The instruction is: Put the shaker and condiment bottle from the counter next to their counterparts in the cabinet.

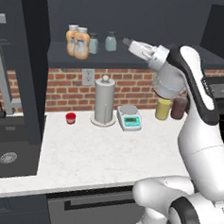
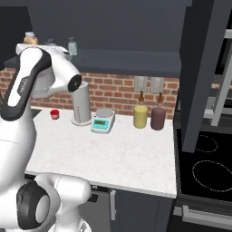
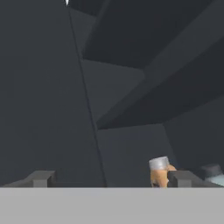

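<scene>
On the dark cabinet shelf (image 1: 136,61) two orange condiment bottles (image 1: 81,43) with whitish caps stand side by side at the left. To their right stand two pale teal shakers with dark caps, one (image 1: 93,43) beside the bottles and one (image 1: 111,41) further right. My gripper (image 1: 125,41) hovers at shelf height just right of the right-hand shaker, open with nothing in it. In the hand view the gripper (image 3: 112,179) points into the dark cabinet. An orange bottle (image 3: 159,173) and a shaker cap (image 3: 212,170) show by its right fingertip (image 3: 183,178).
On the white marbled counter (image 1: 82,154) stand a tall silver cylinder with a knob (image 1: 104,101), a small scale (image 1: 129,118), a red cup (image 1: 70,118), a yellow-green bottle (image 1: 163,109) and a dark maroon bottle (image 1: 179,108). A black cooktop (image 2: 204,163) lies to the right.
</scene>
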Controlling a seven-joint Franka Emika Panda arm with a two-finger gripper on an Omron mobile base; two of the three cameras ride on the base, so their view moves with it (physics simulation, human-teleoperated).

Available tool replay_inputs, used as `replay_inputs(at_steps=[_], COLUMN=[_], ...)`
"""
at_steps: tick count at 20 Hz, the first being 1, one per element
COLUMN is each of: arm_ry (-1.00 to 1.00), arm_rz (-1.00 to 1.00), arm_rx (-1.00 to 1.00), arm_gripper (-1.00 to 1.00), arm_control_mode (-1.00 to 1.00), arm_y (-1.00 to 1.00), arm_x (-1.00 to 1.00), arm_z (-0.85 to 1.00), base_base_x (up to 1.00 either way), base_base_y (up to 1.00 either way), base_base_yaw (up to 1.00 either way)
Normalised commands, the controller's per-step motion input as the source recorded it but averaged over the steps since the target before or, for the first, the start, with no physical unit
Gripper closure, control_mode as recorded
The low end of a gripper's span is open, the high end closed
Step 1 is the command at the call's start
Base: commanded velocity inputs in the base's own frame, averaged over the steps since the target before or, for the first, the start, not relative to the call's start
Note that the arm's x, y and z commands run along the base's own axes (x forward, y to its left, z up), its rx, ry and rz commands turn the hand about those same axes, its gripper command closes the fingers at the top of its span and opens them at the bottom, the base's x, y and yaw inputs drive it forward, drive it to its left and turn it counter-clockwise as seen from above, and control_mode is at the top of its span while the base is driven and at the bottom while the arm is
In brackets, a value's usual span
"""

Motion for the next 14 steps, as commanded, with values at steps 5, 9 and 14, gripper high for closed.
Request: replay_inputs(at_steps=[5, 9, 14], arm_ry=[0.00, 0.00, 0.02], arm_rz=[-0.12, -0.12, -0.12], arm_rx=[0.04, 0.05, 0.05], arm_gripper=[-1.00, -1.00, -1.00], arm_control_mode=[-1.00, -1.00, -1.00], arm_y=[-0.54, -0.45, -0.36], arm_x=[-1.00, -1.00, -1.00], arm_z=[-0.17, -0.14, -0.12], base_base_x=[0.00, 0.00, 0.00], base_base_y=[0.00, 0.00, 0.00], base_base_yaw=[0.00, 0.00, 0.00])
